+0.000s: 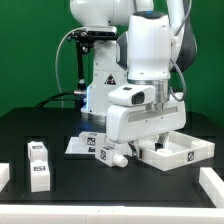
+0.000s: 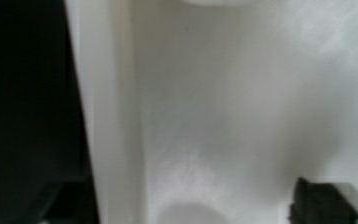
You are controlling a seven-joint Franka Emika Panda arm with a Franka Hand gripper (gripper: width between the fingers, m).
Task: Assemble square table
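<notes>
The white square table top (image 1: 188, 154) lies tray-like on the black table at the exterior view's right. My gripper (image 1: 160, 142) is down over its near-left wall. In the wrist view the raised rim (image 2: 108, 110) runs between my dark fingertips (image 2: 336, 200). One stands inside the tray; the other is outside the rim and blends into the black table. The gripper (image 2: 197, 203) is open, with white floor showing between the inner finger and the rim. Two white tagged legs (image 1: 38, 152) (image 1: 40, 177) lie at the left. A third leg (image 1: 112, 157) lies beside the top.
The marker board (image 1: 80, 145) lies flat behind the lying leg, in front of the arm's base. White rail pieces sit at the left edge (image 1: 4, 176) and at the front right (image 1: 212, 186). A green backdrop stands behind.
</notes>
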